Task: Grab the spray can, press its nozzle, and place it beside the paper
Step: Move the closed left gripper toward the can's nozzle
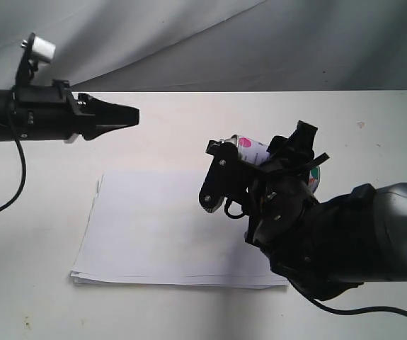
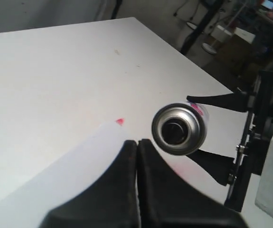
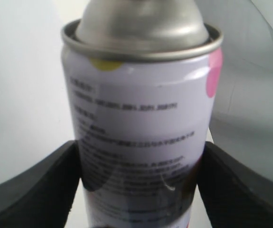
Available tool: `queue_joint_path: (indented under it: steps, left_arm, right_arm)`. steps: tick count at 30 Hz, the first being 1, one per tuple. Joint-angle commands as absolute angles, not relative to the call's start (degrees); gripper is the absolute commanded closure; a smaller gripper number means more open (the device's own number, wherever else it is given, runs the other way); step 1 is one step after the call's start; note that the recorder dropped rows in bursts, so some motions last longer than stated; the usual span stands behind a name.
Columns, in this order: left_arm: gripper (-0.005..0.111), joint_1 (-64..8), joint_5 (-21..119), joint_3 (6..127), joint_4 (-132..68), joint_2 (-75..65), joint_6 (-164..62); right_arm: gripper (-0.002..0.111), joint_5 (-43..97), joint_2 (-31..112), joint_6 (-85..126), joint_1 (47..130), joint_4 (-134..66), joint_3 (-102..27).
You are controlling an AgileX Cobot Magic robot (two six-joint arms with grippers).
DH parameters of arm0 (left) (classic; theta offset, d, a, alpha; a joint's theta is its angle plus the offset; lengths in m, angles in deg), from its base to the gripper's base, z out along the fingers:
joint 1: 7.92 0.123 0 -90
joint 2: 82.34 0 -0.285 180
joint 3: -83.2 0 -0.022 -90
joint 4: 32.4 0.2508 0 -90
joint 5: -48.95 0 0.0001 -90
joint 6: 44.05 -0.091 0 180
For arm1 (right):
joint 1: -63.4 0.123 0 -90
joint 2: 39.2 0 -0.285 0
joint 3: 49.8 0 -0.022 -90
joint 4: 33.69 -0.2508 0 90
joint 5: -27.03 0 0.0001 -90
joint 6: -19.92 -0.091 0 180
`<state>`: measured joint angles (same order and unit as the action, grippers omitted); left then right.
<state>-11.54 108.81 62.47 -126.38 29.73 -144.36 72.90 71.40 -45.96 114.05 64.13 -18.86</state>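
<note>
My right gripper [image 1: 260, 166] is shut on the spray can [image 1: 254, 149] and holds it in the air over the right edge of the paper [image 1: 168, 234], tipped so its top points left. The right wrist view shows the can [image 3: 141, 133], with its white text label and silver dome, clamped between both black fingers [image 3: 27, 190]; its top runs out of frame. My left gripper [image 1: 134, 113] is shut and empty, hovering to the can's upper left. In the left wrist view its closed tips [image 2: 137, 143] sit just short of the can's top [image 2: 179, 129], where the black nozzle [image 2: 175, 132] faces them.
The white table [image 1: 189, 127] extends behind and to both sides of the paper [image 2: 70, 180]. A grey cloth backdrop [image 1: 260, 42] hangs behind the far edge. Cables trail from both arms. Room clutter lies beyond the table edge in the left wrist view.
</note>
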Motion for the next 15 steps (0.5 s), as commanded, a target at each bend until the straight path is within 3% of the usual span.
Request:
queue_joint_path:
  steps: [1, 15]
  left_arm:
    - [0.107, -11.98, 118.91, 66.65, -127.36, 36.69, -147.98]
    - [0.107, -14.16, 118.91, 70.62, -123.07, 41.57, -155.64]
  right_arm:
    - [0.108, 75.25, 70.84, -46.22, 114.17, 66.25, -19.4]
    - [0.108, 75.25, 70.84, -45.59, 114.17, 66.25, -19.4]
